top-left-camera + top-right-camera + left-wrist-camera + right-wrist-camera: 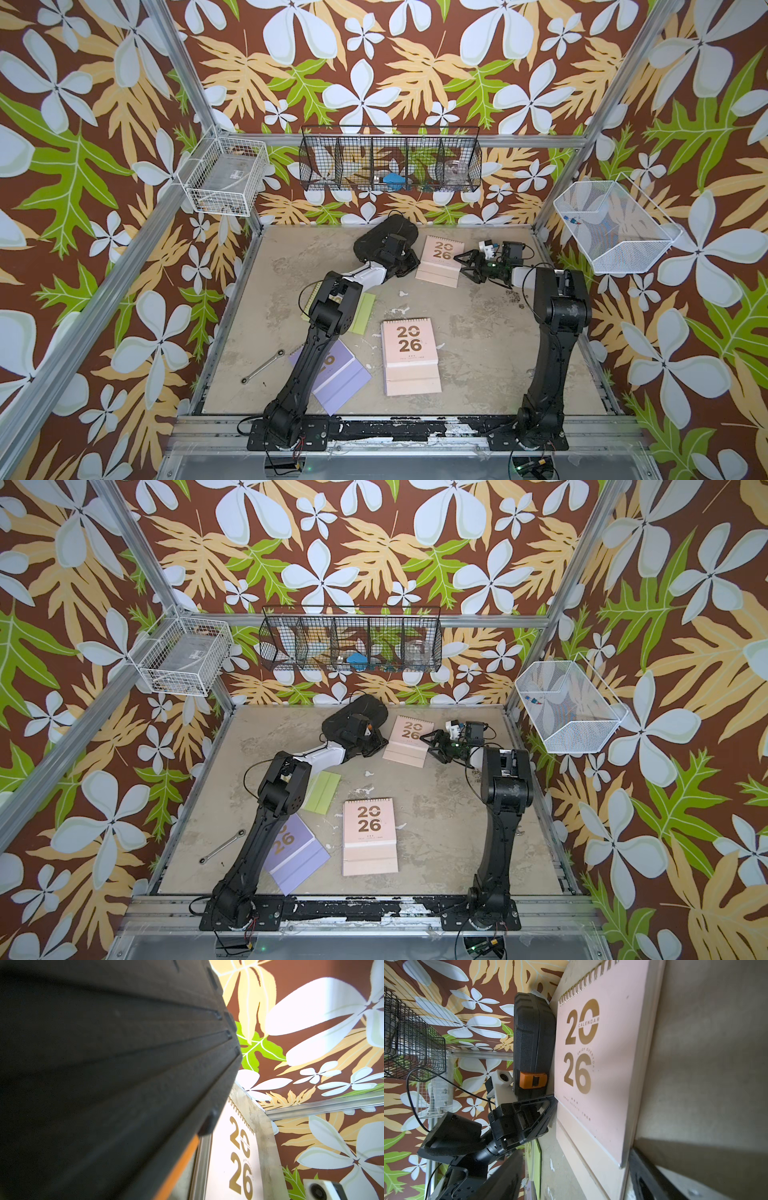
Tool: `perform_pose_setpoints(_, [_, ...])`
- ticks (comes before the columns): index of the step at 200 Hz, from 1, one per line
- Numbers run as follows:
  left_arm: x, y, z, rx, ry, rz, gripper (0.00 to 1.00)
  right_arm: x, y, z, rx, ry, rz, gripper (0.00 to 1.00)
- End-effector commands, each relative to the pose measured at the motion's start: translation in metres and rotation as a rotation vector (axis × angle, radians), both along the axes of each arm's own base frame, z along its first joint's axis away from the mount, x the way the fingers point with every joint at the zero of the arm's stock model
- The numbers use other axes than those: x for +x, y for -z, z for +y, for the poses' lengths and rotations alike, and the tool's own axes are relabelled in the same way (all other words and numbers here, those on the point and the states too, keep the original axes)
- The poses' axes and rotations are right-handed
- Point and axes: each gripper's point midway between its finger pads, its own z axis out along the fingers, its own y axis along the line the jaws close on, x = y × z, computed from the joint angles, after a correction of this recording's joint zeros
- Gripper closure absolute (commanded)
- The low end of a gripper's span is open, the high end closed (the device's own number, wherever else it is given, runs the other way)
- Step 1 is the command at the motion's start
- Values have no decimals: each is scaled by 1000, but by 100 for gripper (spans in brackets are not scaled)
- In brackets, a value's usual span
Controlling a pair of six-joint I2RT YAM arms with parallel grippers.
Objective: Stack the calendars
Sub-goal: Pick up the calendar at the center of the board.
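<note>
Pink calendar [436, 254], right tool [459, 267] wide at its edge

Two black arms of mine, white at the forearms.

My left arm [316, 332] and right arm [555, 328] are matte black and blocky at the joints, with grey scuffs on the right elbow. Each carries a smooth white forearm shell [368, 274] and sits on a flat black base plate [286, 434]. Thin black cables [302, 293] loop beside my left elbow, and red and black wires [297, 451] show at that base. My left wrist bears a white camera housing [503, 1081] with a round lens. My left gripper [548, 1110] has skeletal, triangular black fingers. A small green light [492, 264] glows on my right wrist.
</note>
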Motion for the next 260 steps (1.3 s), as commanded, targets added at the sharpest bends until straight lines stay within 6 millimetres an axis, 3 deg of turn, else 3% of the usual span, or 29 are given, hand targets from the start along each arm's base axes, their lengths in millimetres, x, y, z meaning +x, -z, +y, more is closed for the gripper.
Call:
perform_pose_setpoints(1, [-24,6,-13,-33,79,75,91,-11,-19,19,135,-65,6,26])
perform_pose_setpoints(51, [-29,2,-19,-38,96,72,91,-11,-27,27,212,-55,-18,33])
perform_pose_setpoints(99, [-29,-3,-19,-41,97,67,91,-10,-53,26,380,-5,-87,43])
perform_pose_setpoints(156, [-30,-4,-19,-37,100,66,91,-8,-36,22,354,38,-54,47])
perform_pose_setpoints(203, [-30,-4,-18,-35,101,67,91,1,-18,33,264,18,-23,49])
perform_pose_setpoints(260, [-32,-2,-17,-31,100,69,90,9,-37,33,340,41,-61,54])
